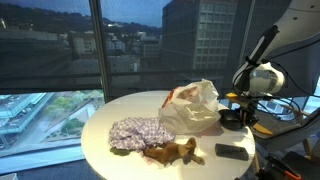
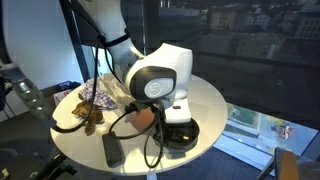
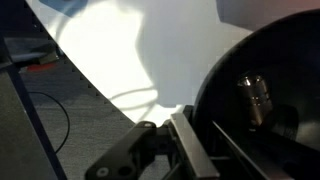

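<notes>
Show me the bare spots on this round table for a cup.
Bare: the table rim bordered by plastic bag and patterned cloth; a strip between brown toy and black remote. Crowded: the edge where the gripper sits by the black dish.

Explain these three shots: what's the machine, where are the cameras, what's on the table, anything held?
A white robot arm ends in a two-fingered gripper. Two pictures come from cameras outside the robot, facing a round white table by a window; the third is from a camera on the wrist. On the table lie a purple-and-white patterned cloth, a brown furry lump, a white plastic bag with red print, a flat black remote-like bar and a black round dish. The gripper is down at that dish's rim; whether it grips it cannot be told.
</notes>
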Robot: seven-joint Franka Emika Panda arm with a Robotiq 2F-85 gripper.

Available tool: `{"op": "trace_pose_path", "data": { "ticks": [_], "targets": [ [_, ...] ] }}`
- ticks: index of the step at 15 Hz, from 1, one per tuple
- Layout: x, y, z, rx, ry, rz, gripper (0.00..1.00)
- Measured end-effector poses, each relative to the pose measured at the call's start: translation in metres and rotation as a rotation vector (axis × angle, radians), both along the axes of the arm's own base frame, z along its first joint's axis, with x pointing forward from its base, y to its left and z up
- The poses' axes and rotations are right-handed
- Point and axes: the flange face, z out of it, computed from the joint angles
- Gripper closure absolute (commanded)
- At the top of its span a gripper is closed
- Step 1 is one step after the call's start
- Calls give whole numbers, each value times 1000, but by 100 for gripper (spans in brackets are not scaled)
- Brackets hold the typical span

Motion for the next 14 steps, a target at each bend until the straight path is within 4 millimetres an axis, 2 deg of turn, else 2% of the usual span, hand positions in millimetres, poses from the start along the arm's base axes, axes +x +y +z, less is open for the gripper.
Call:
{"op": "trace_pose_path", "data": {
  "ticks": [3,9,14],
  "targets": [
    [0,-3,5,-65,-17,-21,94],
    [-16,-7,14,-169,-13,-81,94],
    [-14,-1,26,-263,-39,-100,94]
  ]
}}
